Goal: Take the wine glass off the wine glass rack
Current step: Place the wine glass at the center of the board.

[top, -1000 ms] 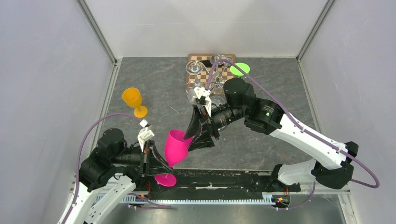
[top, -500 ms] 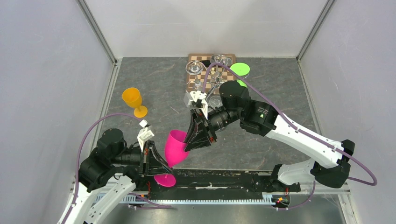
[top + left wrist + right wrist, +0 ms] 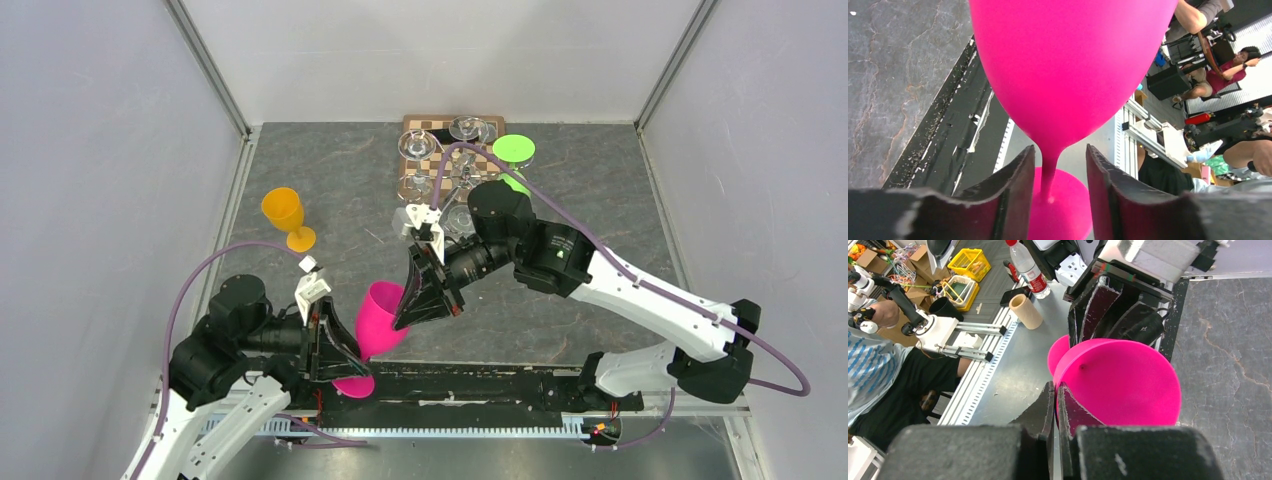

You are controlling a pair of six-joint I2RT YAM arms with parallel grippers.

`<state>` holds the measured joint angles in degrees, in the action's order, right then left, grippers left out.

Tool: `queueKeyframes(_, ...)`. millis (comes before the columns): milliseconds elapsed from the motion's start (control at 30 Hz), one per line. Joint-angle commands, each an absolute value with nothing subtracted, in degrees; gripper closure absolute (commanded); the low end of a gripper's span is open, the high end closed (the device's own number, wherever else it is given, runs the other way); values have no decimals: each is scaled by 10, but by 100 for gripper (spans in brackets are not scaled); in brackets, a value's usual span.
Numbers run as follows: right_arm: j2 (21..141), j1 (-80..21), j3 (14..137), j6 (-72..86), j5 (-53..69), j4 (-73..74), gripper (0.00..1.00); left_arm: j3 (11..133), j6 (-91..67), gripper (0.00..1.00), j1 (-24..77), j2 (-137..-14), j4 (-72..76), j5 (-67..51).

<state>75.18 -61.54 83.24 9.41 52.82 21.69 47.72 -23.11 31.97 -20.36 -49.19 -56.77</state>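
A bright pink wine glass (image 3: pixel 378 318) hangs tilted over the table's near edge. My right gripper (image 3: pixel 405 305) is shut on its rim; in the right wrist view the two fingers (image 3: pixel 1056 385) pinch the thin wall of the pink bowl (image 3: pixel 1128 385). My left gripper (image 3: pixel 1060 150) stands open around the stem, with a gap on both sides of it, and the bowl (image 3: pixel 1068 70) fills the view above. The silver wine glass rack (image 3: pixel 462 165) stands at the back, partly hidden behind the right arm.
The rack rests on a wooden chessboard (image 3: pixel 425 128); clear glasses (image 3: pixel 412 145) and a green glass foot (image 3: pixel 514 148) sit around it. An orange goblet (image 3: pixel 285 215) stands upright at the left. The black base rail (image 3: pixel 480 385) runs along the near edge.
The right gripper moved toward the near left and shut on the pink glass's rim. The left gripper, shut on the stem before, has opened.
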Motion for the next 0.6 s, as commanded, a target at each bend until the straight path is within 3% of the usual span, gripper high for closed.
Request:
queueKeyframes(0,725,-624,812,73,505,215,100,484,-228,43,319,-214,-469,-551)
queueKeyframes(200,703,-623,793,56,475,245,100,483,-223,25,319,-217,-461,-523)
queueKeyframes(567,608,-622,721,18,271,386,100,452,-249,18,319,-242,-399,-449)
